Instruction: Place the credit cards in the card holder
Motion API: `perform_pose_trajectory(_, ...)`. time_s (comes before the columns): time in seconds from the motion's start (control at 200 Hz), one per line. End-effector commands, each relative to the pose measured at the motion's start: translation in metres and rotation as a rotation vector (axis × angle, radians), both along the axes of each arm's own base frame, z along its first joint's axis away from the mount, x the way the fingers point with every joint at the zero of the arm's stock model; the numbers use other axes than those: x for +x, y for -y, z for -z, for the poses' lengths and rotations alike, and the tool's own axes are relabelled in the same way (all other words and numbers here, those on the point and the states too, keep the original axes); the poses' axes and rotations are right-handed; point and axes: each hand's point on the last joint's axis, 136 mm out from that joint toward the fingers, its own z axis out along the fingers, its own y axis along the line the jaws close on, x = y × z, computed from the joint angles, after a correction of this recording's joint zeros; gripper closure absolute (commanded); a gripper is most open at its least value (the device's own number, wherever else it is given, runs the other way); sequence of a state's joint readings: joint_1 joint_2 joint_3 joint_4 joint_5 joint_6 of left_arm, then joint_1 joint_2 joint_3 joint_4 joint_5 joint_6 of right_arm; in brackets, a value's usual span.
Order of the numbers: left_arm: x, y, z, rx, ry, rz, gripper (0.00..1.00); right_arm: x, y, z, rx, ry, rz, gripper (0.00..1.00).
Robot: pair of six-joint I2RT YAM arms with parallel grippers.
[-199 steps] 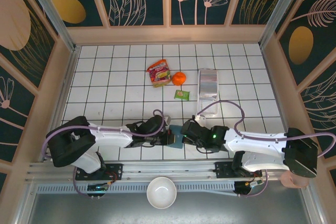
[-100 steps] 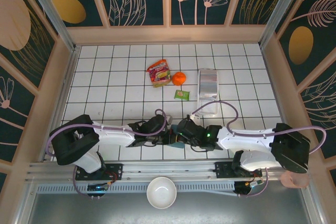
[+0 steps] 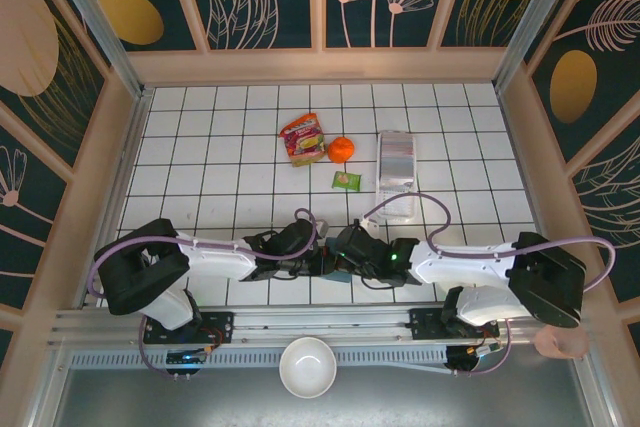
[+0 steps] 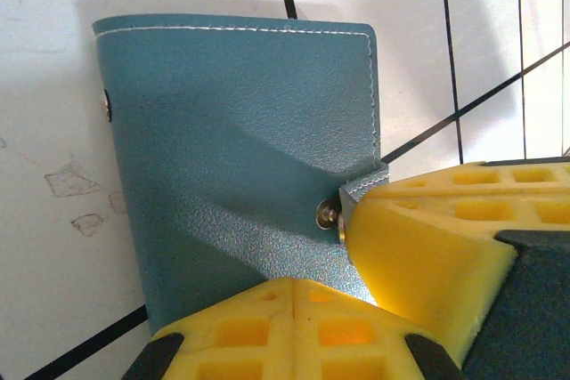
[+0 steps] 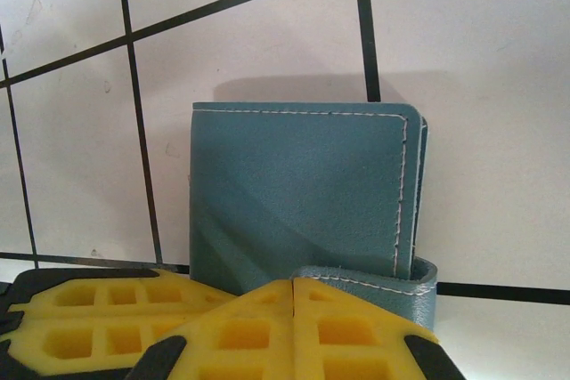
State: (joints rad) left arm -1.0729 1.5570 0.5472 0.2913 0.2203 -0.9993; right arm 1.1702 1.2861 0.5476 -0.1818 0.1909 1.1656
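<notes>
Pinching the folded holder point(image 4: 232, 131) with left gripper point(image 4: 294, 309) and right gripper point(image 5: 294, 309), both clamped shut on it; judging opening and card-loading as remaining.

right gripper point(image 3: 337, 261) shifted left over the card holder point(image 5: 303, 184), right arm's elbow point(image 3: 545, 285) swung inward toward centre

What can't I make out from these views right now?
Inside of the card holder: it is folded shut, and its teal cover hides any cards in both wrist views.
Its near edge: it lies under the yellow pads of the left gripper and the right gripper, so a pinch can't be confirmed.
Top view: the two arms' wrists cover most of the card holder.
Clear plastic tray: too small in the top view to read its contents.
</notes>
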Motion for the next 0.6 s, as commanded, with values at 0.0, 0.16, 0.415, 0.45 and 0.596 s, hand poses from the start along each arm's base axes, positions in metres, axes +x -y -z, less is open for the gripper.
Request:
perform_pose_trajectory(0.0, -0.008, -0.020, 0.024, 0.088, -0.031, -0.014, 1.00, 0.000, 0.004, 0.010, -0.031, -0.021, 0.012, 1.00)
perform_pose_trajectory(0.16, -0.009, -0.021, 0.024, 0.088, -0.030, -0.015, 1.00, -0.001, 0.006, 0.015, -0.027, -0.031, 0.026, 1.00)
perform_pose_trajectory(0.415, -0.010, -0.023, 0.026, 0.090, -0.032, -0.017, 1.00, 0.001, 0.004, 0.012, 0.007, -0.029, 0.046, 1.00)
perform_pose_trajectory(0.45, -0.010, -0.023, 0.026, 0.090, -0.032, -0.017, 1.00, 0.002, 0.005, 0.009, 0.012, -0.021, 0.054, 1.00)
perform_pose_trajectory(0.596, -0.010, -0.024, 0.025, 0.091, -0.031, -0.018, 1.00, 0.007, 0.017, 0.001, -0.011, 0.010, 0.099, 1.00)
